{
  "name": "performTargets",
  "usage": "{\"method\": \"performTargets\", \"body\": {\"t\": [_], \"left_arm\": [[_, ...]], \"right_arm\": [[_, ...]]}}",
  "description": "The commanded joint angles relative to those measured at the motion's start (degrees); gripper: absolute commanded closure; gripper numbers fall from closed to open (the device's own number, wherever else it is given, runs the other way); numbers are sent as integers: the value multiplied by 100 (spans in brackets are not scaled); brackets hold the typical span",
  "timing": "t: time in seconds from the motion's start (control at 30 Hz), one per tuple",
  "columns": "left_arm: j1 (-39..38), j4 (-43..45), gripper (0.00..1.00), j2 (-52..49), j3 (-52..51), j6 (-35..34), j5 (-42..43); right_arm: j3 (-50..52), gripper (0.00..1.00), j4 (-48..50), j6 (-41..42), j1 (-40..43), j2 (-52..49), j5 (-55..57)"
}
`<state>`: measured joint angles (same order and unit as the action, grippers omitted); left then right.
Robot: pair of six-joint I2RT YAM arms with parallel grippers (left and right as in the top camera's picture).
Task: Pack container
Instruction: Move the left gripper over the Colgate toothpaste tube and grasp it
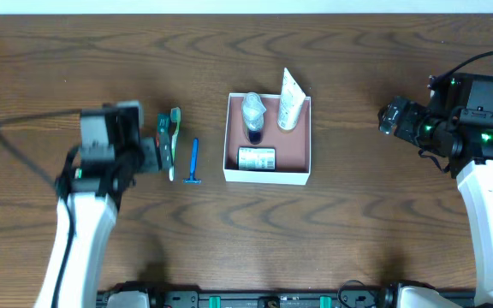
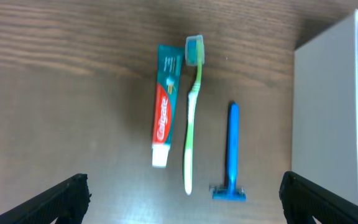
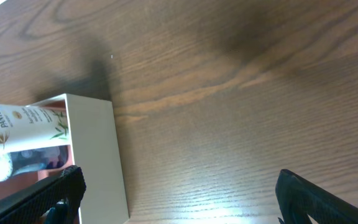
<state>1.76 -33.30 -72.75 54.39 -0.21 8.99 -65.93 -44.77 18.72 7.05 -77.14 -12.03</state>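
one container [image 1: 268, 178], white walls, pink-brown floor, between two claws: to right of left claw [image 2: 184, 198], to left of right claw [image 3: 179, 186]. three things inside: white pantene tube [image 1: 290, 104] leaning at far wall, dark bottle [image 1: 253, 121], flat packet [image 1: 257, 158]. three more on wood table [image 1: 375, 231], just ahead of left claw, side by side: toothpaste [image 2: 165, 104], green toothbrush [image 2: 192, 112], blue razor [image 2: 232, 152] (nearest container). both claws spread wide. left angled down over trio, right angled down over bare table.
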Motion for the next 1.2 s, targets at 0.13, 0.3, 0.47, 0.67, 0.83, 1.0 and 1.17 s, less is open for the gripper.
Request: {"method": "performTargets", "body": {"t": [0.13, 0.3, 0.47, 0.67, 0.83, 1.0, 1.17], "left_arm": [[-13, 411, 2, -1333, 352, 474, 105], [-7, 599, 2, -1740, 350, 859, -420], [-7, 1014, 2, -2170, 350, 940, -669], [-7, 1222, 1, -2669, 350, 1224, -671], [-7, 1246, 12, -2767, 350, 1414, -680], [-7, 1224, 18, -2767, 350, 1412, -693], [-7, 979, 25, -2769, 339, 1410, -693]], "right_arm": [[-37, 1, 15, 55, 44, -13, -26], [-37, 1, 15, 55, 46, -13, -26], [-37, 1, 15, 55, 44, -13, -24], [-37, 1, 15, 55, 46, -13, -24], [-37, 1, 15, 55, 46, -13, -24], [-37, 1, 15, 55, 46, -13, -26], [-37, 1, 15, 55, 46, -13, -26]]}}
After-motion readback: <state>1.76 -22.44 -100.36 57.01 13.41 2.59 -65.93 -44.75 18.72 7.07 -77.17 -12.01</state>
